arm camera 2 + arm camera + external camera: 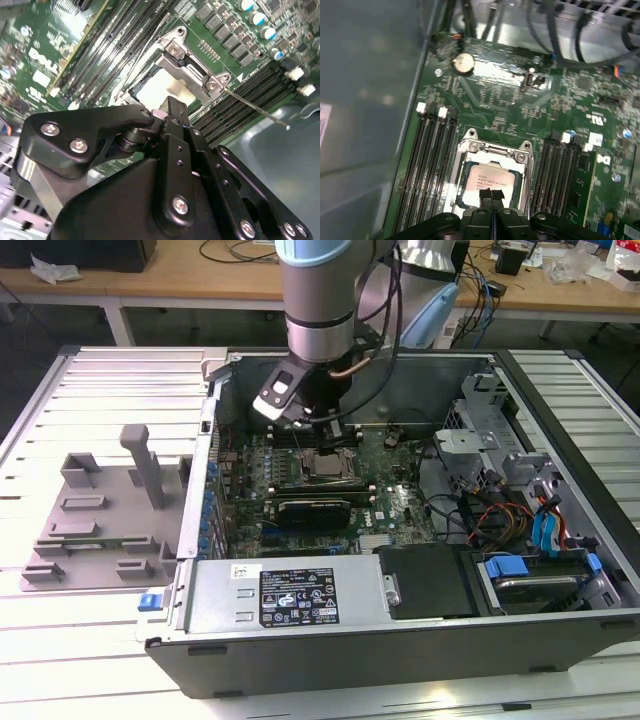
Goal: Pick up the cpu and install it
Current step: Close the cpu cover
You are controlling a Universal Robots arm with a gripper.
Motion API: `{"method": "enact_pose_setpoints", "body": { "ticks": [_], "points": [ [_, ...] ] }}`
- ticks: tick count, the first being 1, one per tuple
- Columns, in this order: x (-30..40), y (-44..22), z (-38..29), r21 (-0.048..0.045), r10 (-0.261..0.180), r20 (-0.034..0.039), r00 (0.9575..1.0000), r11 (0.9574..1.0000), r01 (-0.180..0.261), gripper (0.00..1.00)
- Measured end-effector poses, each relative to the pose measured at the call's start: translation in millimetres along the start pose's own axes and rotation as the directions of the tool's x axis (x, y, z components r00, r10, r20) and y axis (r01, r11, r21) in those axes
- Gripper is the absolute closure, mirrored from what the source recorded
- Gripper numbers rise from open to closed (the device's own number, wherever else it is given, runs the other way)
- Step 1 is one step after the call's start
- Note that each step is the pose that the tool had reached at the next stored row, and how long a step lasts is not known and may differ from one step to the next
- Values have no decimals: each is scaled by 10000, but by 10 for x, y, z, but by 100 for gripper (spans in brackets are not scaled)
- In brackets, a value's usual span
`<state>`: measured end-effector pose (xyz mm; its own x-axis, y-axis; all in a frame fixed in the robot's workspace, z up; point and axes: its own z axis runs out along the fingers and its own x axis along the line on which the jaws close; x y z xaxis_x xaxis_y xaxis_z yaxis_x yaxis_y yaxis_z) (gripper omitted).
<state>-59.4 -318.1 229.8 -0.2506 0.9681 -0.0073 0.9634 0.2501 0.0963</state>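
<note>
First wrist view: the cpu (489, 181) lies flat inside the socket (470, 148) on the board (485, 107), printed top up, edges square to the metal frame. My gripper (492, 196) hangs over the chip's edge with its tips pressed together, only a thin seam between them and nothing clamped there. I cannot tell whether the tips touch the chip or hover just above it.

In the second wrist view the chip's pale top sits beside the bracket (192, 71), and a thin lever (255, 109) juts out over the memory slots. In the exterior view my arm reaches into the open case (300, 640), over the middle of the board. The grey tray (90, 540) lies outside the case, on the exterior view's left.

I judge the pick-up and the seating done. I cannot tell whether the bracket is clamped, so locking the chip may be what is left.
</note>
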Motion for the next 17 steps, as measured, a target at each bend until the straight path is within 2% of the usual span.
{"method": "enact_pose_setpoints", "body": {
  "ticks": [2,5,7,8,9,11,12,13,15,16,17],
  "points": [
    [0,-1,9,-5,-673,-58,9977,9977,673,89],
    [0,-2,16,-11,-1381,-109,9904,9904,1381,89],
    [0,-2,21,-15,-2196,-154,9755,9756,2196,89],
    [0,-2,22,-21,-2681,-182,9632,9634,2681,89],
    [0,-2,23,-26,-2943,-199,9555,9557,2943,89],
    [0,-3,24,-36,-3309,-226,9434,9437,3309,89],
    [0,-2,25,-49,-3736,-258,9272,9276,3736,89],
    [0,-3,26,-66,-4224,-295,9059,9064,4224,89],
    [0,-3,27,-91,-4820,-340,8755,8761,4820,89],
    [0,-3,28,-117,-5321,-380,8458,8466,5320,89],
    [0,-3,28,-135,-5642,-406,8246,8256,5642,89]
  ]
}}
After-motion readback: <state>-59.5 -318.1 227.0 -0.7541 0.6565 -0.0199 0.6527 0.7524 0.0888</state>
